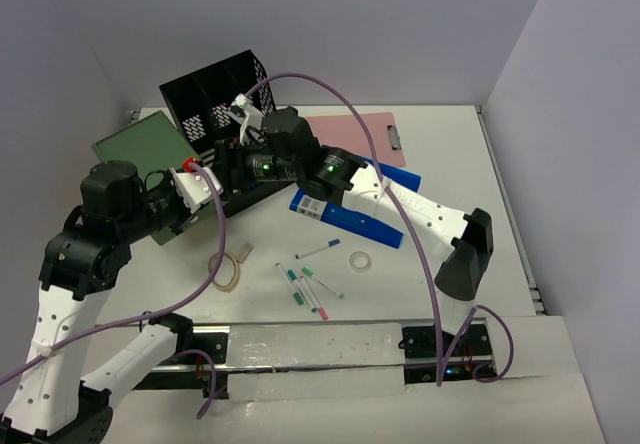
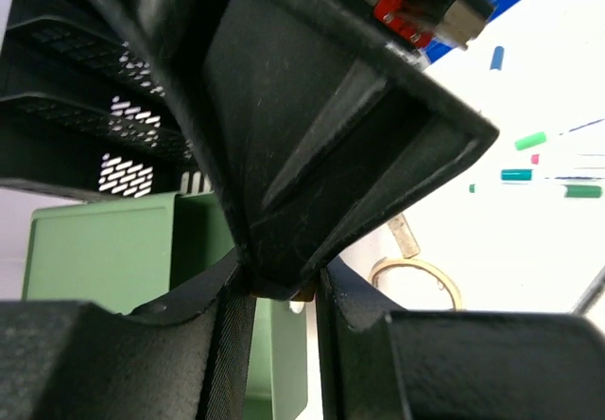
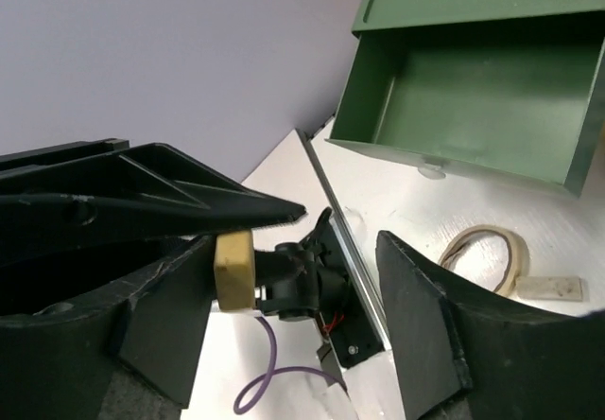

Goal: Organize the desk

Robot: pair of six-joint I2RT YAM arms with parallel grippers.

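**Ana:** Where does the tidying stand?

**Ben:** The large white flat bench (image 1: 490, 164) lies under both arms, walled in pale lilac-grey. Loose coloured markers (image 1: 310, 282) and a tan roll of masking tape (image 1: 228, 270) sit on it near the bases, so the job looks far from done.

**Ana:** And the jaws?

**Ben:** The left gripper (image 2: 284, 292) has its jaws pressed on a small tan block, which appears lifted off the bench. The right gripper (image 3: 288, 245) has its jaws spread wide. The left gripper's finger reaches in beside them.

**Ana:** What does the next move hinge on?

**Ben:** Probably the left gripper's hold on the block. From above the left gripper and the right one are at nearly the same spot. The open green rectangular box (image 3: 473, 108) sits just beyond, to the left, and the black mesh organiser (image 1: 215, 94) farther back.
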